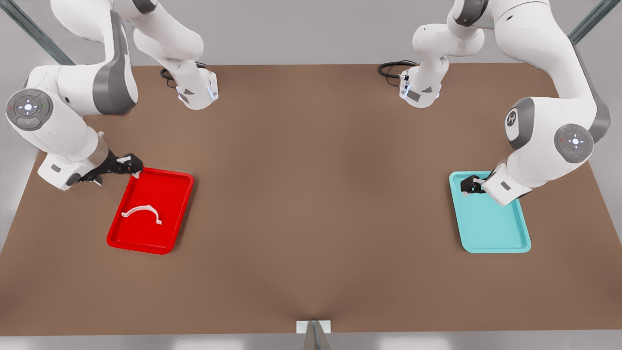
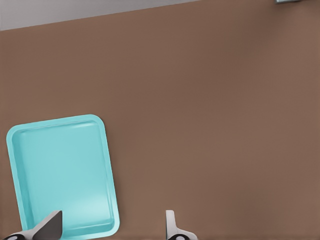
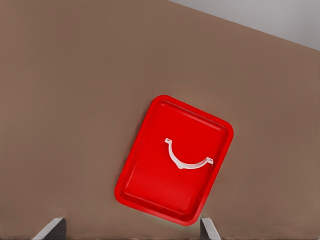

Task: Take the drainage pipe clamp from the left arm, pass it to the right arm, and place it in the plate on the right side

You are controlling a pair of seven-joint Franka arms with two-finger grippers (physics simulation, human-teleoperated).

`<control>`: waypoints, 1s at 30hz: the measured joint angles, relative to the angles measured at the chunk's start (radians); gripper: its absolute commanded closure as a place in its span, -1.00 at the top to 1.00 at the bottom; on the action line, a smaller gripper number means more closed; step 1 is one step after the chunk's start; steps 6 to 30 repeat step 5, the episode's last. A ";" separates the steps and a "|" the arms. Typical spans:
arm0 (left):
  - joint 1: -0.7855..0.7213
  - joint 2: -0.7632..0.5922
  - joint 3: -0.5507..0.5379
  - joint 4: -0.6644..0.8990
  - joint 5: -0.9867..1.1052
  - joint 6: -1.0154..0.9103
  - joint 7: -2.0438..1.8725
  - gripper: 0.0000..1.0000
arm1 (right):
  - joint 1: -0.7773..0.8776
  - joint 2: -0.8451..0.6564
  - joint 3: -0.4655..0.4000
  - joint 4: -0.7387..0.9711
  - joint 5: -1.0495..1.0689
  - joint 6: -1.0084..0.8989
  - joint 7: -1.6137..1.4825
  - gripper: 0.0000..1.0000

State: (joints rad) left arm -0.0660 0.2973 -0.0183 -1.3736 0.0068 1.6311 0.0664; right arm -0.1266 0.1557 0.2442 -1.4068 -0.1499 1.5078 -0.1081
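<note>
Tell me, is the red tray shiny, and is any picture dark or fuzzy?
Front view: the red tray has a glossy rim, the brown table is evenly lit with a darker patch mid-table, and the white clamp is sharp. Right wrist view: tray bright, clamp clear. Left wrist view: teal tray has a pale sheen.

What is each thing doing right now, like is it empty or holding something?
drainage pipe clamp: lying loose in the red tray, nothing gripping it.
red tray: flat on the table, holds the clamp.
teal tray: flat on the table, nothing in it.
right gripper: open, empty, over the red tray's far corner.
left gripper: open, empty, over the teal tray's far end.
table: brown, carries both trays.
</note>
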 measured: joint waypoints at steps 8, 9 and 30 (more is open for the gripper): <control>-0.001 0.000 0.000 0.000 0.000 0.001 0.005 1.00 | 0.077 -0.067 -0.130 -0.118 0.116 0.009 0.039 1.00; -0.001 0.000 0.000 0.000 0.000 0.001 0.005 1.00 | 0.077 -0.067 -0.130 -0.118 0.116 0.009 0.039 1.00; -0.001 0.000 0.000 0.000 0.000 0.001 0.005 1.00 | 0.077 -0.067 -0.130 -0.118 0.116 0.009 0.039 1.00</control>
